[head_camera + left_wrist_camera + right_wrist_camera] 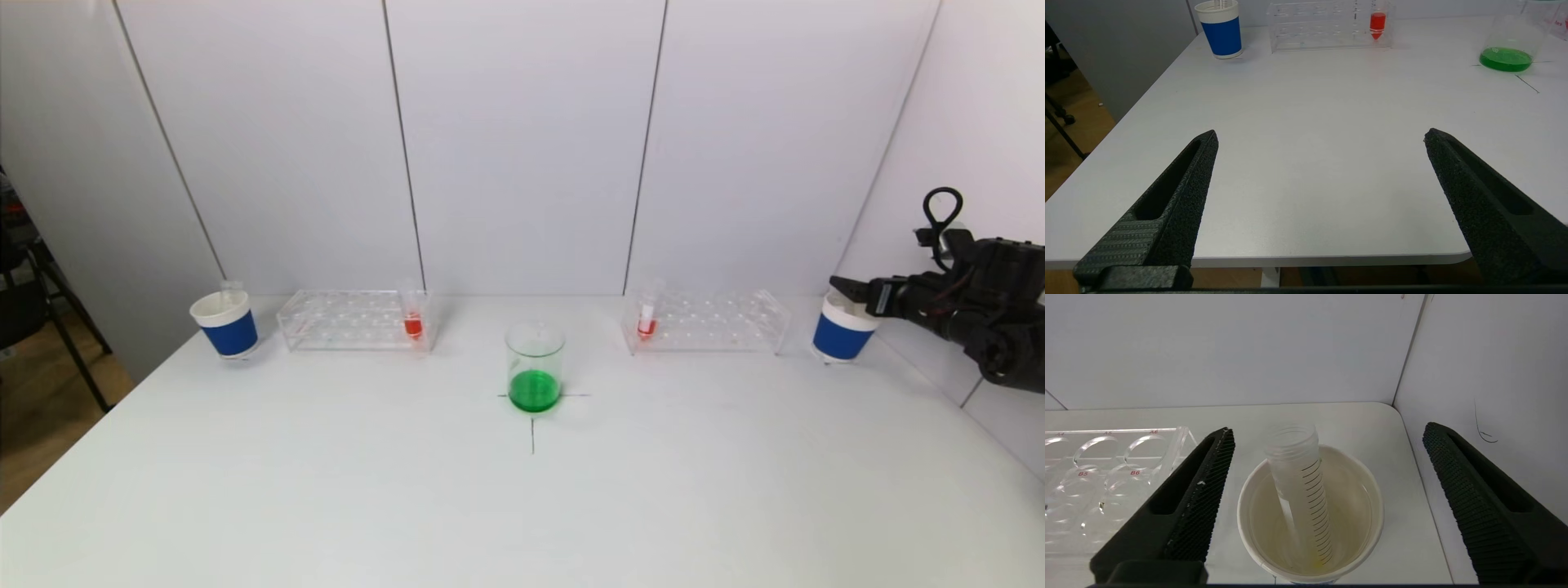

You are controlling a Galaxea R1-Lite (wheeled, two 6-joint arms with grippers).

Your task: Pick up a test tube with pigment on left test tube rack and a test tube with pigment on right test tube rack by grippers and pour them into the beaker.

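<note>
You have a white table [326,490] with 2 clear acrylic test tube racks, left rack [351,320] and right rack [706,321], each holding 1 tube of red pigment [413,323] [647,323]. Between them stands the glass beaker of green liquid [535,367]. Your right gripper [1327,469] hangs released above the right blue-banded paper cup [1310,514], where an empty clear graduated tube [1300,486] leans. Your left gripper [1321,139] gapes wide over the table's near-left edge.
</note>
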